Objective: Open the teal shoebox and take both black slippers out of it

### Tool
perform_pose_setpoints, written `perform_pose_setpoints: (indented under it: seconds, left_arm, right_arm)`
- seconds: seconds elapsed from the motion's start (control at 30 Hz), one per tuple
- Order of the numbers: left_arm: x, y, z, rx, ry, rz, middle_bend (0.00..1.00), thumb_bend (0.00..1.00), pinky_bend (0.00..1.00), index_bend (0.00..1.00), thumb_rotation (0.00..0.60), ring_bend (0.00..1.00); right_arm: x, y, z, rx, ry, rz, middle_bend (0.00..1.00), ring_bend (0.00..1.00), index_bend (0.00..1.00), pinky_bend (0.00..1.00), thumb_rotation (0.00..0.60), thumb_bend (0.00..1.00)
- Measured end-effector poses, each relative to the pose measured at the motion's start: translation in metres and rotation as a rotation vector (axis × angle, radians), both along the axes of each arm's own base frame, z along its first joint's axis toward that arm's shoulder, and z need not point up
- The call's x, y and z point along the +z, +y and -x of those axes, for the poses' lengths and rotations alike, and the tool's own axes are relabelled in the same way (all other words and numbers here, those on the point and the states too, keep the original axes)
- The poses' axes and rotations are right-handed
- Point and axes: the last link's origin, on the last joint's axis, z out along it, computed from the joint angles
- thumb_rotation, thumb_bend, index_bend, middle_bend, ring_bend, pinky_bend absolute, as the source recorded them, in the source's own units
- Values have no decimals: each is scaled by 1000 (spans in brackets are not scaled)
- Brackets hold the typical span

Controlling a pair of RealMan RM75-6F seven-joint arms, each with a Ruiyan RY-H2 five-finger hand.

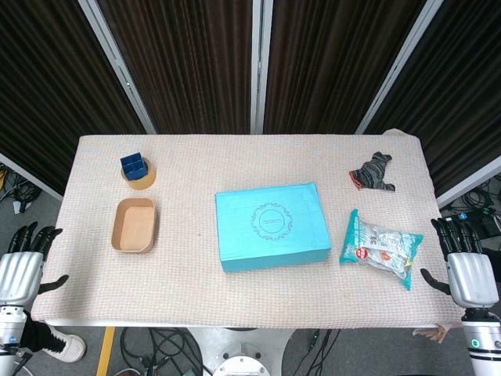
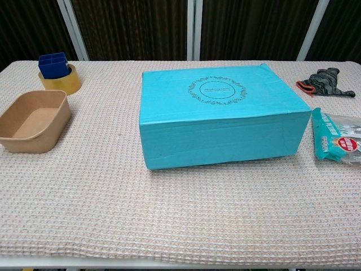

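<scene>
The teal shoebox [image 1: 272, 225] [image 2: 220, 113] lies in the middle of the table with its lid down, a round ornament printed on top. No slippers show; the inside of the box is hidden. My left hand [image 1: 22, 266] hangs off the table's left front corner, fingers apart, holding nothing. Off the right front corner my right hand [image 1: 466, 262] is likewise empty with its fingers spread. Both hands are well away from the box and appear only in the head view.
A brown paper tray [image 1: 135, 225] [image 2: 32, 121] sits left of the box. Behind it a tape roll [image 1: 139, 177] [image 2: 60, 82] carries a small blue box [image 1: 135, 165] [image 2: 53, 63]. A snack packet [image 1: 380, 247] [image 2: 338, 140] and a dark crumpled cloth [image 1: 373, 172] [image 2: 324, 82] lie to the right.
</scene>
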Motion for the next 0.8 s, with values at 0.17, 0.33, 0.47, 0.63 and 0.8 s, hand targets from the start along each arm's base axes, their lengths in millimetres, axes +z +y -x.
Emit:
perform_pose_setpoints:
  seconds: [0.17,0.33,0.47,0.63,0.8]
  left_arm:
    - [-3,-1,1,0,-7,-13,150,15,84,178,600,24]
    - [-1,-3,1,0,-5,-31,150,16,84,179,600,23]
    - [1,-4,0,3,-5,-32,151,16,85,179,600,23]
    - [1,-5,-4,-1,-12,-35,151,15,84,178,600,24]
    - [2,-7,-5,3,-16,-30,151,15,84,178,600,23]
  right_arm:
    - [1,-4,-3,15,-4,-13,68,0,0,0,600,78]
    - [2,-9,-7,46,-6,-22,68,0,0,0,600,79]
    - [1,-18,-12,85,3,-42,69,0,0,0,600,80]
    - [-9,-45,-18,145,71,-90,69,0,0,0,600,86]
    - [-31,-83,-33,218,88,-162,76,0,0,0,600,41]
